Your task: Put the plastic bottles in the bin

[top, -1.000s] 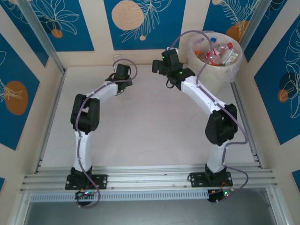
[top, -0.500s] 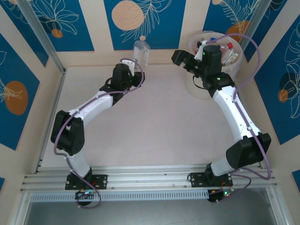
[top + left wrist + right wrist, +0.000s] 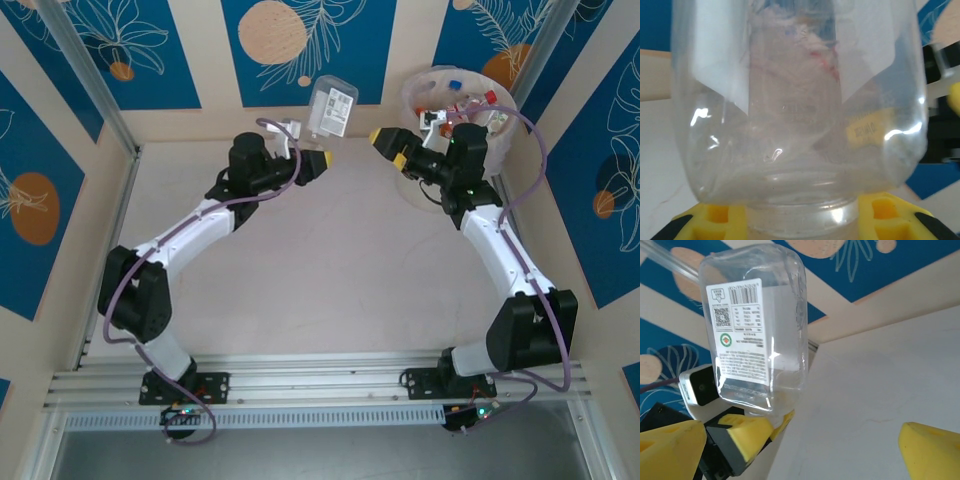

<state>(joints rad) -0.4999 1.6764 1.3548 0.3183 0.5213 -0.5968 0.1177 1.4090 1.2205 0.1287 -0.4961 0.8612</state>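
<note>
The left jaws are gripping the neck of a clear plastic bottle (image 3: pixel 800 100), with their yellow pads (image 3: pixel 715 222) sitting on either side of it. The bottle's body is standing straight out from between the jaws, its base pointing away. A white label (image 3: pixel 720 75) and a small yellow sticker (image 3: pixel 867 131) are showing through the clear wall. Beyond the jaws to the left, the pale worktop (image 3: pixel 657 170) is meeting a blue and cream wall (image 3: pixel 655 30).

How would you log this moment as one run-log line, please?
left jaws: shut on neck of clear plastic bottle with white label, aloft | right jaws: open, facing it | round cream-white bin: bottles inside
</note>
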